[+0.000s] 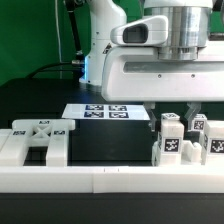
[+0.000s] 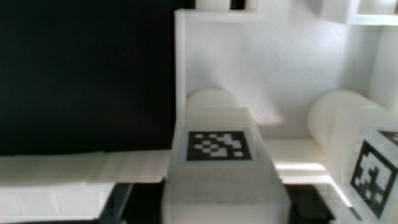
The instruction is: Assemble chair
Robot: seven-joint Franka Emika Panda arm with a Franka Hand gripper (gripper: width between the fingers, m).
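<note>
Wrist view: the leg (image 2: 219, 150) runs straight down the middle of what I see, with its rounded end away from me and one square tag on its face.
Fingers: mine are drawn in on that leg and pinch it from both sides. The tips themselves are hidden from me in both views.
Second leg (image 2: 356, 130): it stands just beside the first and is rounded the same way. Its tag is cut by the picture's edge.
White surface behind the legs: broad and flat. I cannot tell which part it is.
Table (image 2: 80, 80): black, and it shows bare on one side of the leg.
Exterior view: my gripper (image 1: 172, 116) hangs low over the uprights (image 1: 198, 128), a tight group of tagged white pieces on the exterior view's right.
Uprights: they stand on end, close together, just behind the wall (image 1: 100, 182).
Wall: long and white, it runs across the front of the table.
Flat part (image 1: 35, 140): it lies on the exterior view's left against the wall, tags facing up, well apart from the uprights.
Marker board (image 1: 100, 112): it lies flat on the table farther back, between the flat part and the uprights.
Chair: it is in separate pieces, the flat part on one side and the uprights with my leg on the other.
</note>
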